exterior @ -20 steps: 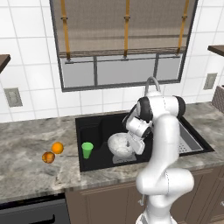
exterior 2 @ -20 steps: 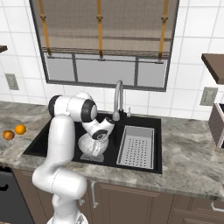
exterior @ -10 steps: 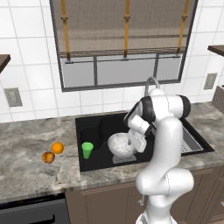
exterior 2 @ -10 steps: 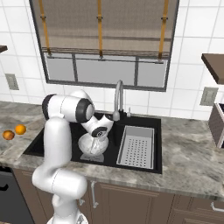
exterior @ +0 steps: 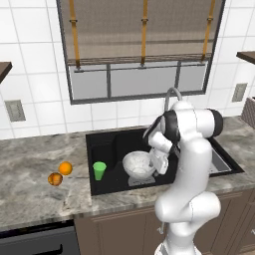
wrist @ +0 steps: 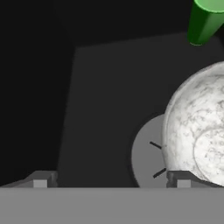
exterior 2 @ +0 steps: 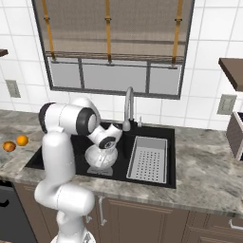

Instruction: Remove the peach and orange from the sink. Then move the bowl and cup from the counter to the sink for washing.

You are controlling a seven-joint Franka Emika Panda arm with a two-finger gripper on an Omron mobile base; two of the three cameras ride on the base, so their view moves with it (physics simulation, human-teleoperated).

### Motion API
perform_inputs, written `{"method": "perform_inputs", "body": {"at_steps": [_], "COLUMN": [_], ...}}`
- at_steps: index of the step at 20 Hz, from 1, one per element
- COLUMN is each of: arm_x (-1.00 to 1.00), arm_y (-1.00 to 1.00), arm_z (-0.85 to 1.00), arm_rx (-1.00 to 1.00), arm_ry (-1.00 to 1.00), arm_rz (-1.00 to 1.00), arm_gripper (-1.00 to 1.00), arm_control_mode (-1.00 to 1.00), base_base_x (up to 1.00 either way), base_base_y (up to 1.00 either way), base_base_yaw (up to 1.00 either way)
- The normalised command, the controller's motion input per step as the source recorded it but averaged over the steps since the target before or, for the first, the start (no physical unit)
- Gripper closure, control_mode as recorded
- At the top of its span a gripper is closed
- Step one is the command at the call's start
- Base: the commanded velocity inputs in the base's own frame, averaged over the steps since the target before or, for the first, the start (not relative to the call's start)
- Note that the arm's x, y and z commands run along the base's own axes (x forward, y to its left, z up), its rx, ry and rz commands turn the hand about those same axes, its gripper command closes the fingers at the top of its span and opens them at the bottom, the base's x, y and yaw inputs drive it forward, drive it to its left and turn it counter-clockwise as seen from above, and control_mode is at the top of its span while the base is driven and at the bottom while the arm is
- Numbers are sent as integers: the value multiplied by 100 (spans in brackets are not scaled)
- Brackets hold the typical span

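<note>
The whitish-grey bowl [exterior: 138, 165] sits in the black sink [exterior: 112, 144], partly over the grey drain plate [wrist: 146, 157]. To its left in the basin stands the green cup [exterior: 99, 171]. On the counter left of the sink lie the bright orange [exterior: 65, 168] and, nearer the front, the mottled peach [exterior: 55, 179]. My gripper [exterior: 161, 165] hangs low in the basin at the bowl's right rim. In the hand view the gripper [wrist: 111, 180] is open with bare sink floor between its tips, and the bowl [wrist: 197, 131] lies beside one fingertip [wrist: 181, 178].
The curved silver faucet [exterior 2: 127, 102] rises behind the basin. A grey perforated drain tray [exterior 2: 148, 159] takes up the sink's right part. Granite counter [exterior: 35, 199] stretches to the left, with a window and tiled wall behind.
My elbow has swung a little sideways and the hand has turned slightly beside the bowl. Bowl, cup and both fruits have stayed put.
</note>
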Motion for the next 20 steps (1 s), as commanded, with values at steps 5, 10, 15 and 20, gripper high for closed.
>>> {"method": "perform_inputs", "body": {"at_steps": [5, 10, 15, 20], "arm_x": [-16, -17, -18, -18], "arm_y": [6, 8, 7, 7], "arm_z": [47, 44, 42, 42], "arm_rx": [-13, -16, -16, -15], "arm_ry": [0, 0, 0, 0], "arm_rz": [-11, -11, -11, -9], "arm_gripper": [-100, -100, -100, -100], "arm_control_mode": [-100, -100, -100, -100], "base_base_x": [0, 0, 0, 0], "base_base_y": [0, 0, 0, 0], "base_base_yaw": [0, 0, 0, 0]}}
